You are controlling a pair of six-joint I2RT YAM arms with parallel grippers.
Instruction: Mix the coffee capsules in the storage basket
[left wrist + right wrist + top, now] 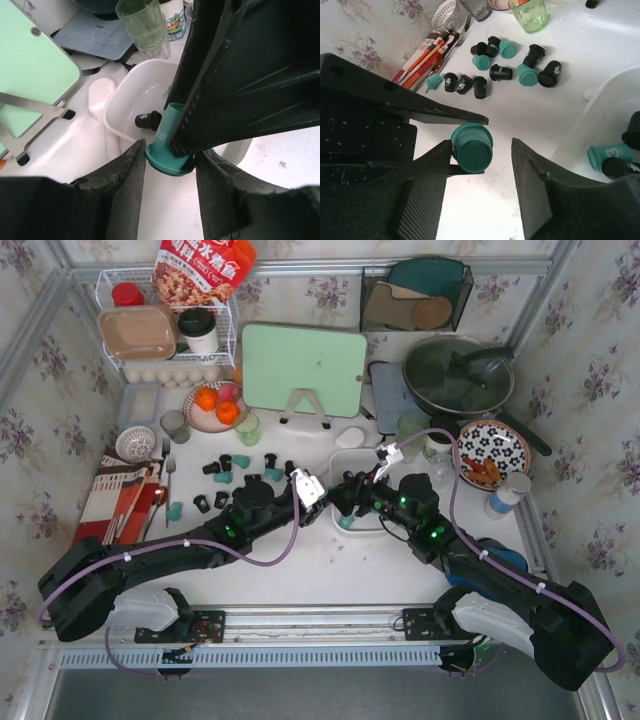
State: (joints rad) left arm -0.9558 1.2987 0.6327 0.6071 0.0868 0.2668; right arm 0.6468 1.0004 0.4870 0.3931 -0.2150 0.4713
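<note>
My left gripper (170, 161) is shut on a teal coffee capsule (169, 148), held in the air at the left side of the white storage basket (125, 97). My right gripper (481, 144) is open around that same capsule (472, 148). One finger (427, 175) touches it and the other stands apart. In the top view both grippers meet at the basket's (345, 462) left side, with the capsule (346, 523) between them. Inside the basket lie a black capsule (148, 120) and a teal one marked 3 (607, 155). Several black and teal capsules (510, 65) lie loose on the table (240, 468).
A pale green cup (247, 428) stands behind the loose capsules. A green cutting board (303, 368) stands upright at the back. Cutlery and chopsticks (130, 495) and a slotted strainer bowl (135, 443) lie at the left. A pan (458, 375) and a flowered plate (492, 452) sit at the right.
</note>
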